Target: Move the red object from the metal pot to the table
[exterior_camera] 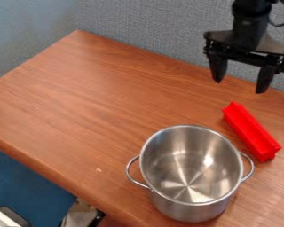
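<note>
Red block point(251, 130) lies flat on the counter point(85, 97), close to the right-hand edge, its long side running diagonally from upper left to lower right. It sits just beside the pot point(192, 171) but apart from it, a strip of bare wood showing between the block's lower end and the pot's rim. Resting on its ridged long side, it looks steady and unlikely to roll or slide.

The pot stands upright near the front edge of the counter, one small handle visible on its left side. Its inside shows only polished metal and reflections; nothing is in it. That, with the block outside on the wood, suggests the move out of the pot is effectively done.

Above the block, toward the far right corner of the counter, hangs the tool point(241, 73), pointing downward with its two dark fingers spread wide and nothing between them. It is well clear of both block and pot, touching neither. Standing spread and empty over the spot fits a release already made, with only a retreat left to do.
</note>
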Tool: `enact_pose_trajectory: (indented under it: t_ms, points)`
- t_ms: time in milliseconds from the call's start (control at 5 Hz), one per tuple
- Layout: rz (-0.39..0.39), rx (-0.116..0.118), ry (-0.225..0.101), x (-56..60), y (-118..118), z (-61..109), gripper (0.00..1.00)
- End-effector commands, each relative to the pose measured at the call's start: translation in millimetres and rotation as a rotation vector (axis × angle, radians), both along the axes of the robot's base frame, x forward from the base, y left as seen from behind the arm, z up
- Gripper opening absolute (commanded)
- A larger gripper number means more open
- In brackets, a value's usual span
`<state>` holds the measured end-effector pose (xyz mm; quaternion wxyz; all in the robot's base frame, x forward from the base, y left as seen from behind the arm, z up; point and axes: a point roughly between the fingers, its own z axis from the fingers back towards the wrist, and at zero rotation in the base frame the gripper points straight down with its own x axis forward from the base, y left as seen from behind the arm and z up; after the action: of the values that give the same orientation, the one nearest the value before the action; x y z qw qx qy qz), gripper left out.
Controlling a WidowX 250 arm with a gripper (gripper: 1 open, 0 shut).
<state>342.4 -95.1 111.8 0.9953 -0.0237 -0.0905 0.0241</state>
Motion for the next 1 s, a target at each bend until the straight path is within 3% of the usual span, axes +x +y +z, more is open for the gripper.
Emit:
enact_pose_trajectory:
  t_ms: [0,400,800]
  points:
    - [0.079,-0.019,-0.059,-1.8,9,22.9,1.0]
    - [0.034,-0.088,-0.086,-7.5,41,28.3,1.0]
    - [0.034,-0.061,-0.01,11.7,0,-12.0,1.0]
